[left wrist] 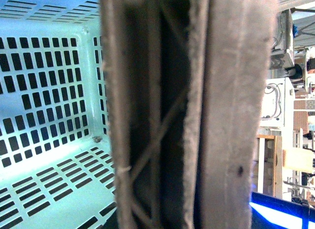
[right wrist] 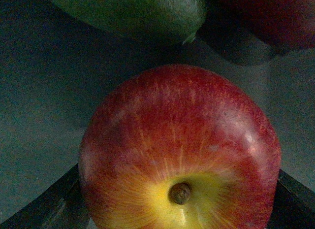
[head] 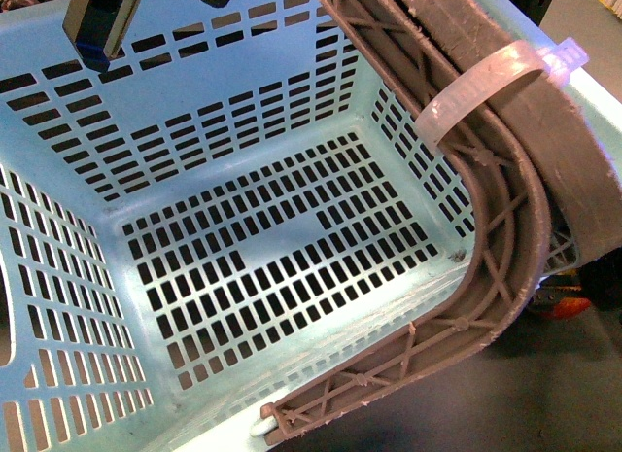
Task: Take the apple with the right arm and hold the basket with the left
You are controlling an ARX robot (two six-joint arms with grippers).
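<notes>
Up close, one round red apple with a yellow patch around its stem sat on the grey bench between the right tool's two dark fingers. Whether they pressed it could not be told. Two other fruits lay just beyond: one dark green, one deep red. One pale mint-green slotted plastic basket stood with its single grey-brown ribbed handle raised, one white zip tie looped around it. The left tool was holding the basket's handle.
</notes>
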